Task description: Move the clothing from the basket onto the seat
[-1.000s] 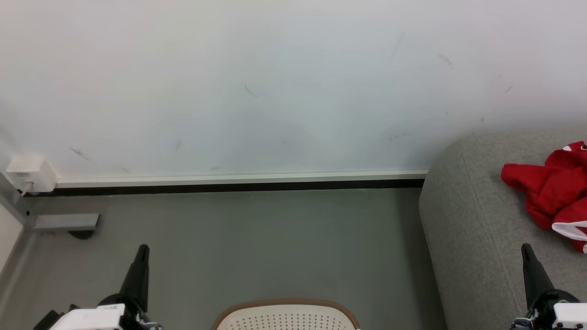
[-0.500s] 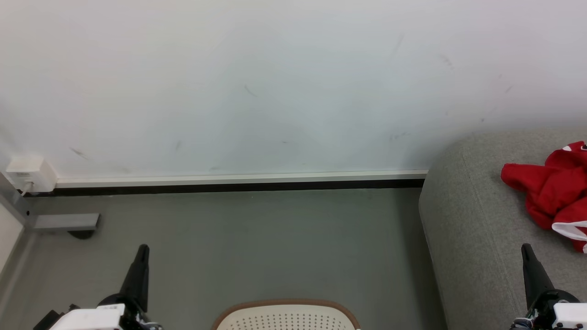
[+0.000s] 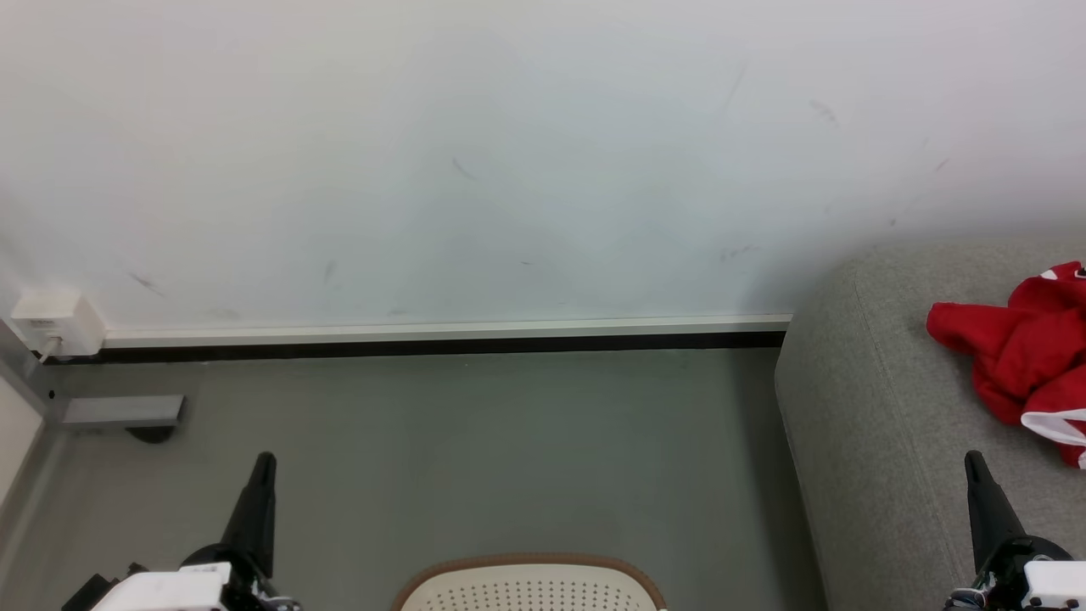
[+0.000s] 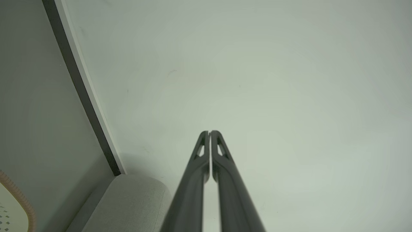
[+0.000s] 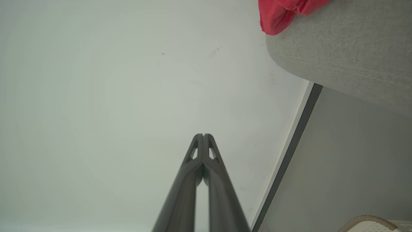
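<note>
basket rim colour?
Brown rim on the cream perforated basket; clearest in the head view.

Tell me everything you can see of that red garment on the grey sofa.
The red garment lies crumpled in a soft-looking fabric heap on top of the grey sofa, near its rounded end. It is bright red, with a white band along one lower edge and a small white patch at its top. The head view's right edge cuts it off. What shows touches only the sofa.
</note>
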Tool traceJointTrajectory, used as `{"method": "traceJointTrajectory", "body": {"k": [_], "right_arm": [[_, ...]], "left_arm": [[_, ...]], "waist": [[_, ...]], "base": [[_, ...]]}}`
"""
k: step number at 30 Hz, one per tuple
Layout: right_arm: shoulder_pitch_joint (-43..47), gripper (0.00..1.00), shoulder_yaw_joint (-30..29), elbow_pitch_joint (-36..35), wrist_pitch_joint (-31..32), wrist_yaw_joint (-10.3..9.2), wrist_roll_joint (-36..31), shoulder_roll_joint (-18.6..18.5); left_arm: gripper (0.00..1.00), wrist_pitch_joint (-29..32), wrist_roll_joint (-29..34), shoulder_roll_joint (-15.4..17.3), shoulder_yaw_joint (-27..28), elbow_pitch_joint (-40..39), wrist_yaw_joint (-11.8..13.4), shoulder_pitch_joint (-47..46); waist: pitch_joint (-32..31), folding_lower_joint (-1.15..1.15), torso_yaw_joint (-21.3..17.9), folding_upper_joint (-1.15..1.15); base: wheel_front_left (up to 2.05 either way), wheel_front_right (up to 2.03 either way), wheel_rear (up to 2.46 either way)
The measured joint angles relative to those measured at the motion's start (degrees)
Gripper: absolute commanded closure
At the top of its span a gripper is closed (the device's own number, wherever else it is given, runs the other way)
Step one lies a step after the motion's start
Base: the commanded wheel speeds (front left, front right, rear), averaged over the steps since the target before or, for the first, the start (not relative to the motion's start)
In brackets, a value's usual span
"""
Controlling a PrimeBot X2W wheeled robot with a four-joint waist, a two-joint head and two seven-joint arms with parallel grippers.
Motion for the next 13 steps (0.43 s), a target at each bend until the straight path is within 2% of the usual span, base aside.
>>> {"method": "traceJointTrajectory", "body": {"k": [13], "right_arm": [[0.00,1.00,-0.02,0.00,0.00,-0.01,-0.01,0.01]], "left_arm": [[1.00,0.00,0.00,0.00,0.00,0.00,0.00,0.00]], "waist": [[0.00,0.00,0.00,0.00]], "base": [[0.00,0.00,0.00]]}}
